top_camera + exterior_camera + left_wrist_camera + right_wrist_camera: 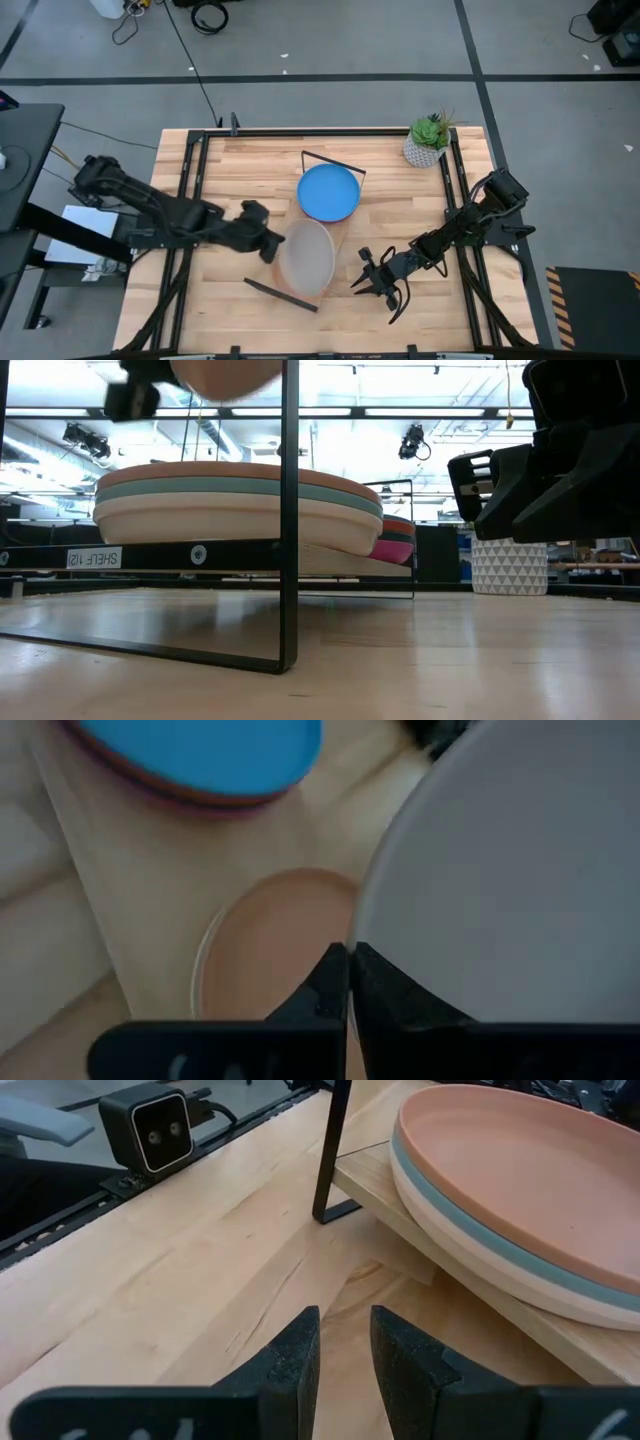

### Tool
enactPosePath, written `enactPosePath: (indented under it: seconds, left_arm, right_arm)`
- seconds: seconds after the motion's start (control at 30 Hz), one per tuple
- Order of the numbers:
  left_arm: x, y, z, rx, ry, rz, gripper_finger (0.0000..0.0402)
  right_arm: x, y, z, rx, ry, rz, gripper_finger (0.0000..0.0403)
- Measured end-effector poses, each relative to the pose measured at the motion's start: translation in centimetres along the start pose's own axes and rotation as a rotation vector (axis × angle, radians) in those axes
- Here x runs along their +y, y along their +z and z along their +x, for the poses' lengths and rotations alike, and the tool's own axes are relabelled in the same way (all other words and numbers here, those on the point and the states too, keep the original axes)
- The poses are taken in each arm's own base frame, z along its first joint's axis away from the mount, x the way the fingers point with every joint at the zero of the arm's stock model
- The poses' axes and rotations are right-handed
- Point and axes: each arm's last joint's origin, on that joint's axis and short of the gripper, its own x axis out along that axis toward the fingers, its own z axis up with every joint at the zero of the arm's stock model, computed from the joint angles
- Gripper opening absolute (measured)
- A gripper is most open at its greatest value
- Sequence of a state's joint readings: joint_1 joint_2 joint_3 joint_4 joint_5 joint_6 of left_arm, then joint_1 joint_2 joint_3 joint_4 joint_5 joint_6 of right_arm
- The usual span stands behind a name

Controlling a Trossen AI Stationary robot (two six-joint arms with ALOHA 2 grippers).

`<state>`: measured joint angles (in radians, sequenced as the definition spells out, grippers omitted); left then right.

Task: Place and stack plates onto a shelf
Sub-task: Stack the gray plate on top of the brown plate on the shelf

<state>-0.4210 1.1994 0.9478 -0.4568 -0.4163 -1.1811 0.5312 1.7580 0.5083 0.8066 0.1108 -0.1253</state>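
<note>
High view: the shelf lies on the desk, its long axis running from the near wire frame to the far one. A bright blue plate tops the far stack. The left gripper pinches a grey plate by its rim, tilted above the near stack. The right gripper waits beside the shelf; a plant pot stands at the far corner.

Low view: the near stack rests level on the shelf, behind the frame's upright.

Left wrist view: jaws pressed on the grey plate's edge; a tan plate lies below.

Right wrist view: jaws partly spread, holding nothing.
</note>
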Motion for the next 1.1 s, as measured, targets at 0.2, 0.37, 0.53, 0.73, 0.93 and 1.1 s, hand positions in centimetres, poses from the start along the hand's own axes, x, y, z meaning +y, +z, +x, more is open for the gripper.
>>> enactPosePath:
  seconds: [0.2,0.37,0.53,0.73,0.93,1.1]
  left_arm:
    - [1.1,0.1,3.4,0.153,0.074,-0.009,0.001]
    - [1.4,0.4,4.5,0.233,0.134,-0.005,0.0011]
    - [1.5,0.0,5.4,0.273,0.193,0.01,0.0011]
    - [2.1,-0.9,6.5,0.344,0.249,0.028,0.0011]
    - [2.2,-1.1,6.9,0.4,0.239,0.066,0.0021]
    - [2.3,-1.2,6.8,0.435,0.234,0.08,0.0067]
  right_arm:
    - [0.0,0.0,0.0,0.0,0.0,0.0,0.0098]
    - [0.0,0.0,0.0,0.004,0.0,0.001,0.0098]
    - [0.0,0.0,0.0,0.003,0.0,0.0,0.0098]
    - [0.0,0.0,0.0,0.003,0.001,0.0,0.0098]
    - [0.0,0.0,0.0,0.0,0.0,0.001,0.0098]
    - [0.0,0.0,0.0,0.0,0.003,0.003,0.0098]
